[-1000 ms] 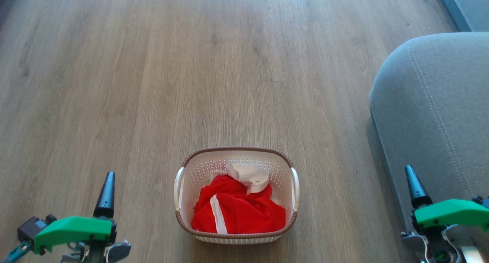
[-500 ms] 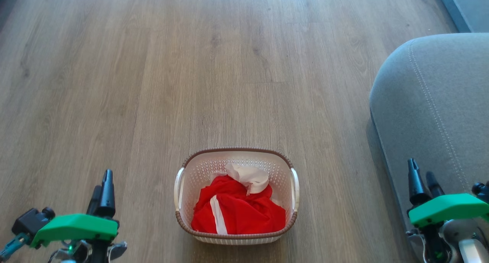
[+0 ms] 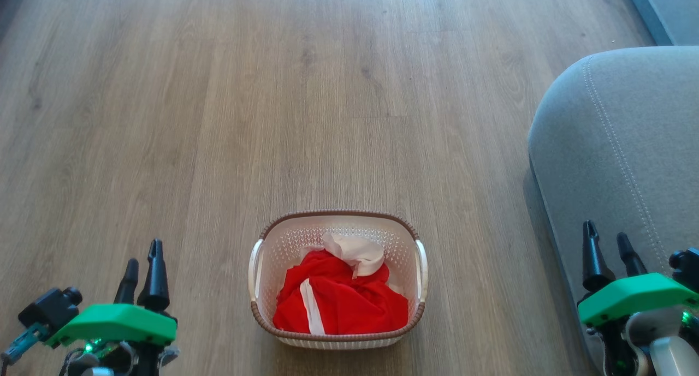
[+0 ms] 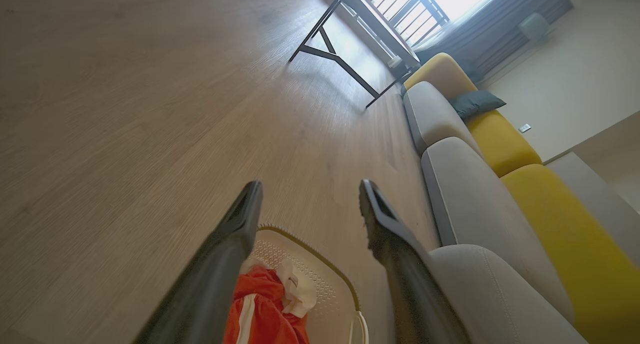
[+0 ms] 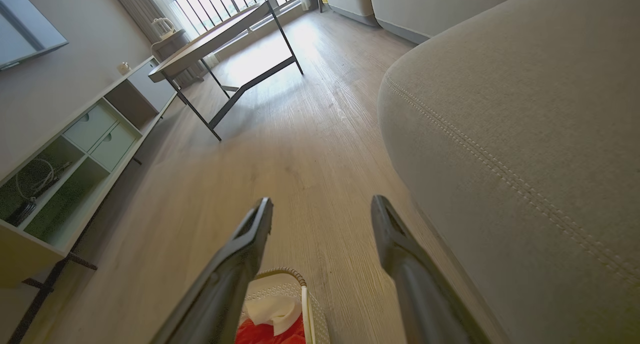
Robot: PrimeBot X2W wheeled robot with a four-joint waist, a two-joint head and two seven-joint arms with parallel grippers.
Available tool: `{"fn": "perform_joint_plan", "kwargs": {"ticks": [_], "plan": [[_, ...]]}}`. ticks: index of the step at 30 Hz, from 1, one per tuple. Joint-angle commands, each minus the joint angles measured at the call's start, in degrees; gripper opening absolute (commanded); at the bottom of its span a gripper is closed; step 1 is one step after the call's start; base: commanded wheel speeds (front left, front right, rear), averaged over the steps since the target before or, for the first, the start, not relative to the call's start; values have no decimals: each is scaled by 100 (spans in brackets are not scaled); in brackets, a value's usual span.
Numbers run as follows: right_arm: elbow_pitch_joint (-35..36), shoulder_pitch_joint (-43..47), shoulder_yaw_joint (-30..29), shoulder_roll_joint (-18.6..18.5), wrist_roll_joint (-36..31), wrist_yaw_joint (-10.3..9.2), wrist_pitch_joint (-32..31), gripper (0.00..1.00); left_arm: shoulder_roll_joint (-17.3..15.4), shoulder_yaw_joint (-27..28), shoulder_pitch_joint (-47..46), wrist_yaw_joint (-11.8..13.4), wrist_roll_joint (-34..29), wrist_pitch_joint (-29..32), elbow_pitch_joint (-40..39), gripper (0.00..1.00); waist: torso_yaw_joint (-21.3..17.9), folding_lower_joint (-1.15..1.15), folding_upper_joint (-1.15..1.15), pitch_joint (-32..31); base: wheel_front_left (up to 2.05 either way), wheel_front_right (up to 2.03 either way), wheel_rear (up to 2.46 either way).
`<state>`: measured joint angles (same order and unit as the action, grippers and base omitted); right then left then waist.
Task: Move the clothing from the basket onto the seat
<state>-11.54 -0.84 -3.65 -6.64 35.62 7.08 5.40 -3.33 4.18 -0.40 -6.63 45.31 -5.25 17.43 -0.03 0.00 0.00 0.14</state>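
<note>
The white perforated basket (image 3: 338, 233) with a brown rim stands on the wood floor at the lower middle of the head view. Red clothing (image 3: 341, 302) with a white stripe and a white cloth part lies bunched inside it. The grey seat (image 3: 628, 141) fills the right edge. My left gripper (image 3: 143, 258) is open at the lower left, well to the left of the basket. My right gripper (image 3: 606, 238) is open at the lower right, in front of the seat's side. The left wrist view shows the basket (image 4: 327, 289), the clothing (image 4: 262, 309) and the seat (image 4: 500, 294).
Bare wood floor (image 3: 306, 103) stretches ahead of the basket. A black-legged table (image 5: 225, 39) stands further off by the window, and a low shelf unit (image 5: 75, 154) lines the wall. Grey and yellow sofa sections (image 4: 480, 134) run on beside the seat.
Both grippers have turned at the wrist, so both fingers of each show now where one showed before. The basket and clothing have not moved.
</note>
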Motion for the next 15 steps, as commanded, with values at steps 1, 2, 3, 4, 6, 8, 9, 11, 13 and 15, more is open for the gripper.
{"fn": "perform_joint_plan", "kwargs": {"ticks": [1,2,3,4,6,8,9,11,13,15], "plan": [[247,-160,79,-174,-235,24,87,100,-136,100,-310,-54,-214,-99,-226,100,-1,0,0,3,0,0,0],[254,-160,85,-183,-312,24,104,100,-138,102,-310,-56,-285,-116,-231,100,-2,0,0,6,0,0,0],[262,-160,90,-191,-388,24,120,100,-141,103,-311,-57,-357,-133,-235,100,-2,0,0,9,0,0,0],[268,-159,96,-199,-463,25,137,100,-144,103,-312,-58,-428,-149,-239,100,-2,0,0,12,0,0,0],[280,-160,106,-217,-611,25,171,100,-150,100,-317,-61,-571,-183,-245,100,-2,0,0,16,0,0,0],[290,-163,117,-236,-757,26,204,100,-155,97,-322,-63,-711,-217,-250,100,-3,0,0,21,0,0,0],[294,-164,122,-245,-827,26,221,100,-158,95,-325,-64,-781,-234,-252,100,-3,0,0,23,0,0,0],[299,-164,132,-267,-968,27,255,100,-163,93,-328,-66,-919,-267,-257,100,-3,0,0,26,0,0,0],[299,-163,136,-276,-1039,27,271,100,-165,91,-329,-67,-989,-284,-257,100,-3,0,0,26,0,0,0],[303,-161,145,-296,-1183,28,305,100,-172,91,-329,-69,-1127,-318,-259,100,-3,0,0,27,0,0,0]]}}
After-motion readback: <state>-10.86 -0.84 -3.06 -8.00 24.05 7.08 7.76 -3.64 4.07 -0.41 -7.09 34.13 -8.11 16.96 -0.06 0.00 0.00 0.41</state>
